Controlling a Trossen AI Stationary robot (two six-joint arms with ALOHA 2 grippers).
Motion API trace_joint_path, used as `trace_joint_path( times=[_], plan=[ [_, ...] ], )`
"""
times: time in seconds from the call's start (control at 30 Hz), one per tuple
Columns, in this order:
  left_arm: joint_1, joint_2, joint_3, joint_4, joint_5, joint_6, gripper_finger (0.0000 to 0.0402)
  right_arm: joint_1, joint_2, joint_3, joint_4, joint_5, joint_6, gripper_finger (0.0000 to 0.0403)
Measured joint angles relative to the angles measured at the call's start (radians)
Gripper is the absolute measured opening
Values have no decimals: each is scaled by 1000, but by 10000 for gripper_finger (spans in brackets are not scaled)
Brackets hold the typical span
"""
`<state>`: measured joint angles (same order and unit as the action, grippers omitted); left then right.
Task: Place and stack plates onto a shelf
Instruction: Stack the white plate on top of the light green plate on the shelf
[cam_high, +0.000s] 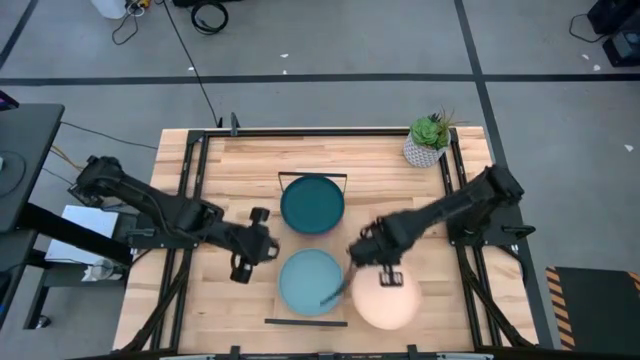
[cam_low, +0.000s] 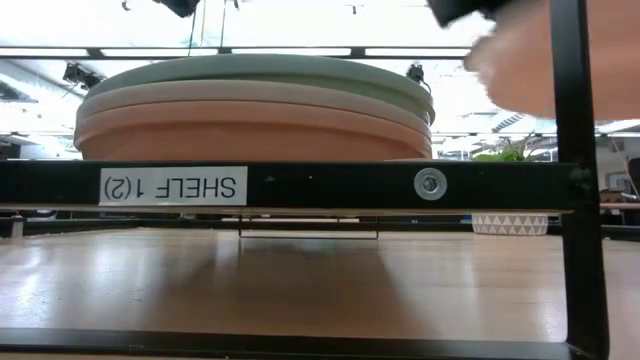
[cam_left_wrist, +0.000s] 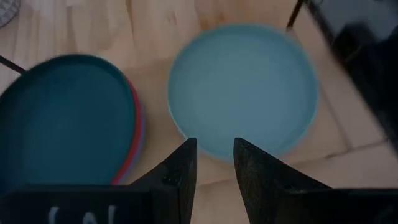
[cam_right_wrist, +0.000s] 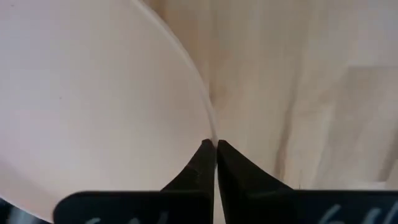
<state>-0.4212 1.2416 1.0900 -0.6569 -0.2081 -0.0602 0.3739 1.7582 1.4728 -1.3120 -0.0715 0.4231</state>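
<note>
A peach plate (cam_high: 388, 302) is in my right gripper (cam_high: 385, 274), lifted at the right of the shelf's near end; the low view shows it raised at upper right (cam_low: 540, 60). On the shelf (cam_high: 305, 322) a light blue plate (cam_high: 310, 282) tops the near stack (cam_low: 255, 110), which has cream and dark orange plates beneath. A teal plate (cam_high: 312, 203) tops the far stack, with magenta and blue rims under it (cam_left_wrist: 138, 134). My left gripper (cam_high: 265, 243) hovers left of the shelf, open and empty, pointing at the light blue plate (cam_left_wrist: 242, 87). My right gripper pinches the peach plate's rim (cam_right_wrist: 208, 132) between its two fingers, at the edge on the plate's far side. The fingers point almost straight down. The plate is lifted clear of the table and juts toward the near edge.
A small white pot with a green plant (cam_high: 428, 140) stands at the table's far right corner. Black wire frames (cam_high: 313, 175) close both shelf ends, and a black labelled bar (cam_low: 300, 185) crosses the low view. Bare wood lies left and right of the shelf.
</note>
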Motion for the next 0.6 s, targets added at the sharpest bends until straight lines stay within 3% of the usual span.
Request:
trace_joint_path(
  times=[0.27,0.6],
  plan=[
    [-87,-51,-122,11,-73,-49,114,-128,21,244,-45,102,102,9],
    [-177,-275,-276,137,-191,-143,114,-171,122,341,66,101,61,9]
  ],
)
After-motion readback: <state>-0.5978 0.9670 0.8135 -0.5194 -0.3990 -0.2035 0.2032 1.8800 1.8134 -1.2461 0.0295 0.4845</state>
